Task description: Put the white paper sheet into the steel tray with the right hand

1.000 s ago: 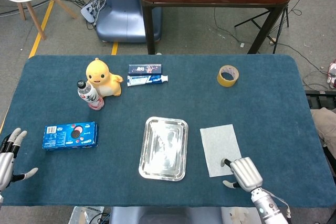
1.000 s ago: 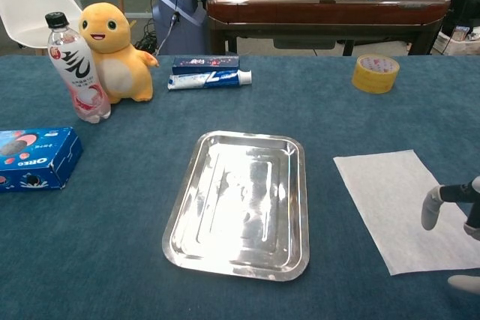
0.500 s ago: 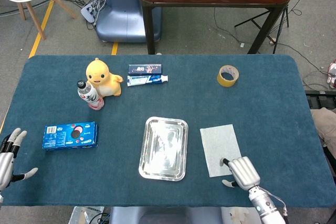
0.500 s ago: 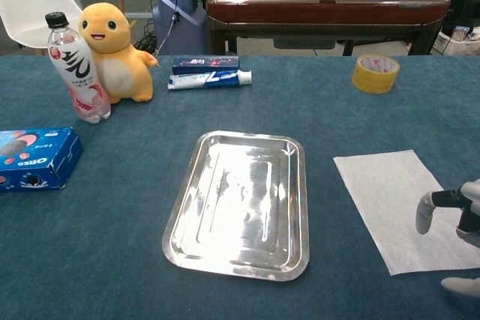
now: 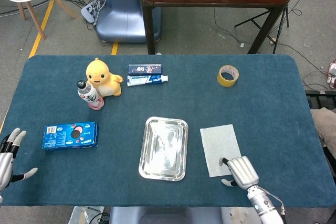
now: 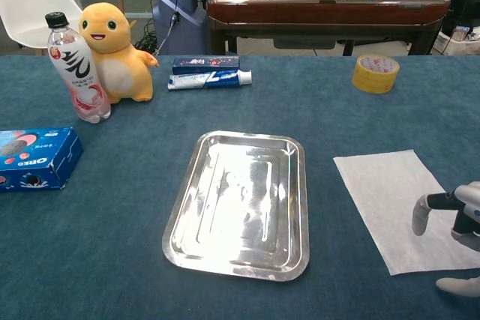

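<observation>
Right hand (image 5: 240, 170) sits at the near right corner of the sheet (image 5: 220, 148), over its near edge. Fingers (image 6: 421, 213) reach down toward the paper; thumb is apart, low at the table edge. Nothing is gripped: the hand is empty, fingers partly curled. Whether a fingertip actually touches the paper cannot be told from either view.

Risks, judged from this position:
- The sheet lies flat on the blue cloth with no raised edge. A pinch from above may close on cloth, or on nothing.
- A fingertip pressing and dragging could wrinkle or fold the paper, or push it away from the tray instead of lifting it.
- A hold at one corner only would let the thin sheet droop; in transfer the hanging part could catch the tray rim and land half outside.

Sheet position: flat on the table, just right of the tray (image 5: 146, 163), apart from it, with a strip of cloth between. Its long side runs roughly parallel to the tray's. The tray holds nothing.

Left hand (image 5: 8, 153) hovers over the near left table edge, well left of the tray, fingers spread, holding nothing.

Farther out: cookie box (image 5: 70, 135) left of the tray; bottle (image 5: 90, 96), duck toy (image 5: 100, 76) and toothpaste (image 5: 147, 80) beyond the tray to the left; tape roll (image 5: 228, 75) beyond it to the right. None lies between sheet and tray.
</observation>
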Controlling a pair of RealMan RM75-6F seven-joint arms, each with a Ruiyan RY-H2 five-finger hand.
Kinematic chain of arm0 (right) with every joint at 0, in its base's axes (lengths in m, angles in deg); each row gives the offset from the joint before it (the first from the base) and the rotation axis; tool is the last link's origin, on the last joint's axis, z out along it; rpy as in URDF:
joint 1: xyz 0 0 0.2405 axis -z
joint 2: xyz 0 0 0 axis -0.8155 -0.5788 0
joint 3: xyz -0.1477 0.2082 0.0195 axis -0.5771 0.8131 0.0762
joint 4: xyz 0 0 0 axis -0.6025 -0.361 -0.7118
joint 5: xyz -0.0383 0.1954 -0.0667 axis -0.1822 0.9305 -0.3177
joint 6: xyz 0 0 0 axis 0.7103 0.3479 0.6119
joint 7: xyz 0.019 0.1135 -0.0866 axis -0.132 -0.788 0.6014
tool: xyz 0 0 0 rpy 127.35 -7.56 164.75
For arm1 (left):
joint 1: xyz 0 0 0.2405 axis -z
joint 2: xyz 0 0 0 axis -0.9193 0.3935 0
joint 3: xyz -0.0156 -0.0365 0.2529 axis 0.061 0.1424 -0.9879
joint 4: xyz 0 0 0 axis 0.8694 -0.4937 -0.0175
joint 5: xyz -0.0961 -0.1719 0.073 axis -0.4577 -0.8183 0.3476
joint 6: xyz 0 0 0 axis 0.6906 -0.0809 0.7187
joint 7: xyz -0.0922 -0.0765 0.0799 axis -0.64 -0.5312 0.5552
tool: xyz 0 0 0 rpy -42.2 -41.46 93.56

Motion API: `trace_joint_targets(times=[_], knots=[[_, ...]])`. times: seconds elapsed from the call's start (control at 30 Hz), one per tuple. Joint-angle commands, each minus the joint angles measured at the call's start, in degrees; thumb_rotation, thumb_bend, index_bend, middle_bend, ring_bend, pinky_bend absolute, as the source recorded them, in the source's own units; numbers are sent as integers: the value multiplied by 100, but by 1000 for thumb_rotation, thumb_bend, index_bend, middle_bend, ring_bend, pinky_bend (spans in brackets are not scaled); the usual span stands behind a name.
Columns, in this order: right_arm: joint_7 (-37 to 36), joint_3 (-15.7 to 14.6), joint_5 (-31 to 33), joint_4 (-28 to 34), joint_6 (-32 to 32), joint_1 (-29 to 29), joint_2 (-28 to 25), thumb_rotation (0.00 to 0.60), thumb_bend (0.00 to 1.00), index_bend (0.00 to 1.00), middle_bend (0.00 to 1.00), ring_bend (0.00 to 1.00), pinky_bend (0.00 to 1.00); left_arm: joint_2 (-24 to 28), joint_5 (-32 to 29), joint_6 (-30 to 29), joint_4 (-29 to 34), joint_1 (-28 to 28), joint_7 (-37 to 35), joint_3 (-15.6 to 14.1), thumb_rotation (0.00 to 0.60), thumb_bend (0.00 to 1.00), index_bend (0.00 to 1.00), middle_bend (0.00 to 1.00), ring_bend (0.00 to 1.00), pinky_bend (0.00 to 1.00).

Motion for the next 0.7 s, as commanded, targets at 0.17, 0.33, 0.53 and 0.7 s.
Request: trace_joint_targets(times=[0.17,0.33,0.53,0.7], knots=[[-32,6,35,-133,-8,3,112,600,0,449,1000,1000,1000,17,18,-31,24,-13,-2,0,600,69,5,10,22,410],[-40,20,33,-199,-7,-14,165,600,0,449,1000,1000,1000,31,20,-48,39,-23,-22,5,600,69,5,10,22,409],[-58,54,44,-238,42,-14,195,600,0,449,1000,1000,1000,42,24,-50,44,-27,-29,4,600,69,5,10,23,410],[-30,92,107,-299,14,-31,222,600,0,450,1000,1000,1000,36,21,-34,45,-22,-9,1,600,69,5,10,22,409]])
